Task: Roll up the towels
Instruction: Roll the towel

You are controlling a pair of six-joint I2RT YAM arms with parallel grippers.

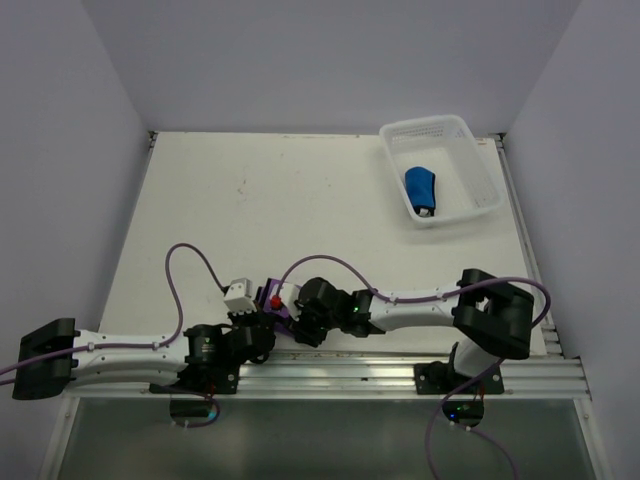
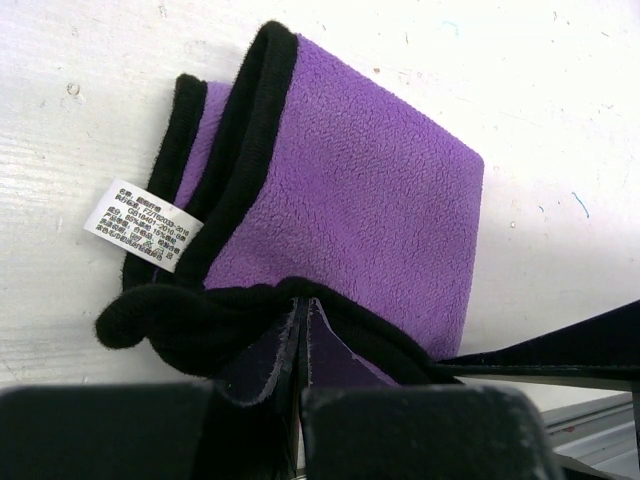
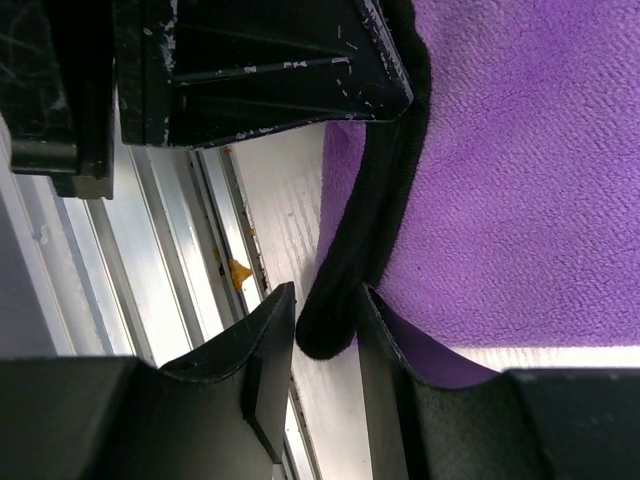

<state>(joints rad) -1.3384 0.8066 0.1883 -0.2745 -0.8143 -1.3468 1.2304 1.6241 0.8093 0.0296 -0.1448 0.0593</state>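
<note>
Landmark = the metal rail (image 1: pixel 400 370) at the table's (image 1: pixel 250 200) near edge. Your purple towel (image 1: pixel 278 306) lies folded on the tabletop just beyond the rail, left of its middle, w/ both arms meeting over it.

Your L gripper (image 2: pixel 303 322) has its jaws pressed tight together, pinching the towel's black hem (image 2: pixel 200 320) on the rail-side edge. The hem bunches up over the tips. A white care label (image 2: pixel 143 225) sticks out of the fold on the side away from the rail.

Your R gripper (image 3: pixel 325 310) is at a narrow gap. A loop of hem lies btwn the fingers (image 3: pixel 255 350), not yet gripped, right next to the rail.

The blue towel (image 1: pixel 420 188) sits rolled inside the white basket (image 1: pixel 490 195), well away from the rail, beyond its right end by the far edge.
</note>
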